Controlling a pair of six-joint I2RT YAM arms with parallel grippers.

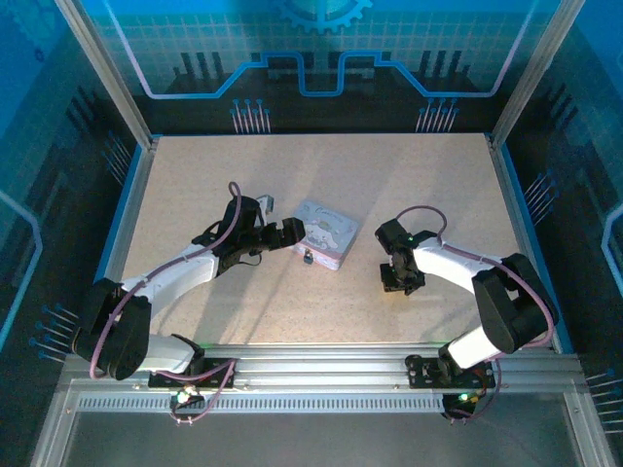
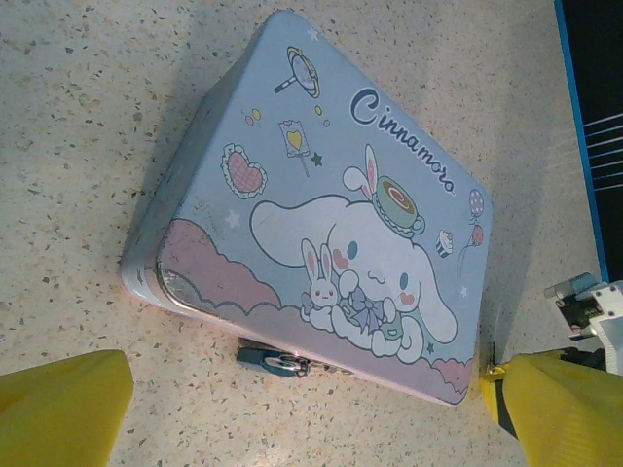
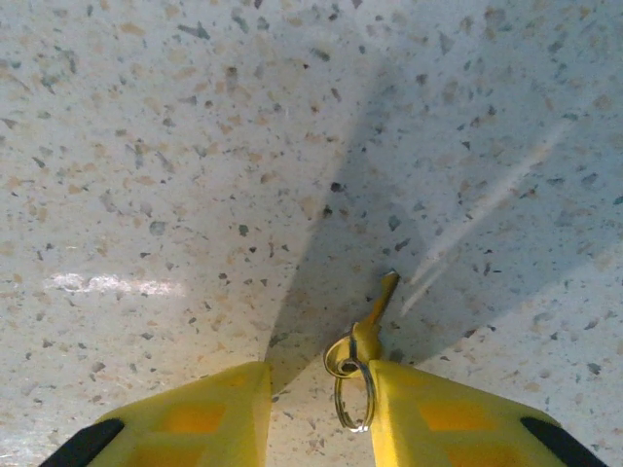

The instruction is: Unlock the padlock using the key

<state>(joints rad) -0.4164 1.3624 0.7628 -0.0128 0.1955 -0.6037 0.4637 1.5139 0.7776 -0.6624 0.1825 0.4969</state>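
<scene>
The small bluish padlock [image 2: 268, 361] hangs at the near edge of the pale cartoon tin [image 2: 321, 195] and rests on the table. My left gripper [image 2: 313, 379] is open, with its yellow fingers wide apart on either side of the tin's near edge and touching nothing. From above, the left gripper [image 1: 292, 233] sits just left of the tin [image 1: 326, 232], with the padlock [image 1: 308, 257] below it. The brass-looking key [image 3: 375, 316] lies flat on the table with its ring [image 3: 355, 394]. My right gripper [image 3: 319, 389] straddles it, now closing. The key's head is against the right finger and the left finger stands clear.
The right gripper [image 1: 399, 282] points down at the table, to the right of the tin. A raised blue rim [image 1: 526, 224] borders the speckled tabletop. An aluminium rail [image 1: 321, 360] runs along the near edge by the arm bases.
</scene>
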